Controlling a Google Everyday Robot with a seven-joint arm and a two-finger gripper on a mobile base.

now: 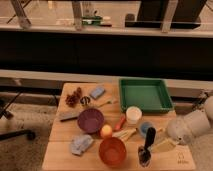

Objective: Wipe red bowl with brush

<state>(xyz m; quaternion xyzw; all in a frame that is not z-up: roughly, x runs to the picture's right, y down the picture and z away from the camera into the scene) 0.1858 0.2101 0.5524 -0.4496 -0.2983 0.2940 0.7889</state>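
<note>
While the gripper (pixel 154 145), at the right front of the table (pixel 59 156), pinches the brush (pixel 146 149) between its jaws, the brush stands nearly upright, head down near the tabletop. The red bowl (pixel 112 151) sits just left of the brush, apart from it, in front of the purple bowl (pixel 90 120).
</note>
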